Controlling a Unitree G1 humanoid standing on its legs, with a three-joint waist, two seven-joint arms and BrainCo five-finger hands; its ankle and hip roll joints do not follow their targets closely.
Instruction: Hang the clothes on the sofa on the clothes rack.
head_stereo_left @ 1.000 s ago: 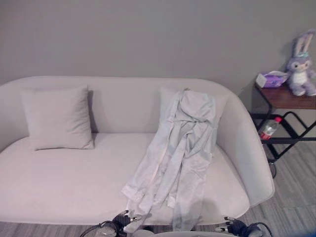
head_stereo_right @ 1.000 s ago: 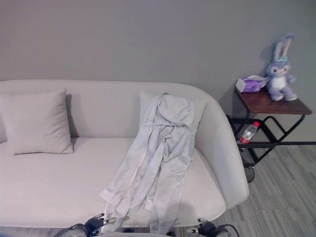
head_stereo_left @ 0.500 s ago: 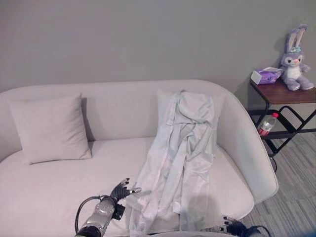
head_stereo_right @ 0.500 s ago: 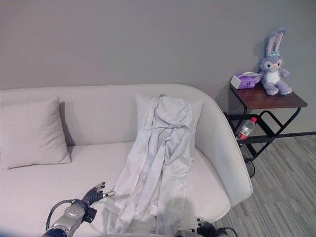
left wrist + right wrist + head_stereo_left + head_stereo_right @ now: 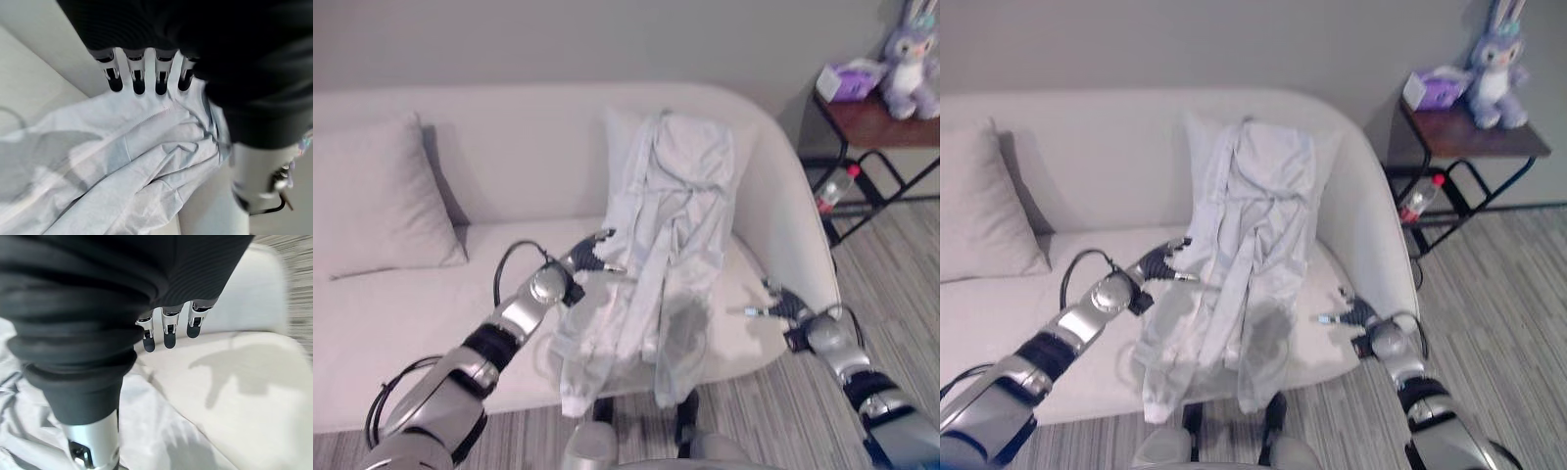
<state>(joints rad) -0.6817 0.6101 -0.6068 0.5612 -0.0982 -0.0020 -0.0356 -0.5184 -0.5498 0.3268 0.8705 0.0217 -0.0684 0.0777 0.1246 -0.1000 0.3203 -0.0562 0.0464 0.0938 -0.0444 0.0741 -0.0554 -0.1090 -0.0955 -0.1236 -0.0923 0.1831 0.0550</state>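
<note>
Garment point(image 5: 671, 245): lying draped over the sofa point(image 5: 509, 166) back and seat, hem trailing off the front edge.
Left hand point(image 5: 590, 257): reaching at the garment's left edge, fingers straight, grasping nothing.
Right hand point(image 5: 775, 302): hovering over the seat just right of the garment, fingers relaxed, empty.
Handling: looking light, soft and floppy; collar on the backrest seeming the best hold.
Room: seat lying open between garment and cushion point(image 5: 372, 196); sofa arm standing close on the right.

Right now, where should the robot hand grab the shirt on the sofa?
Probably the collar end of the pale shirt, bunched over the sofa backrest: it sits raised and clear of the seat. Come from the front, over the seat; the left robot hand already reaches its left edge.
</note>
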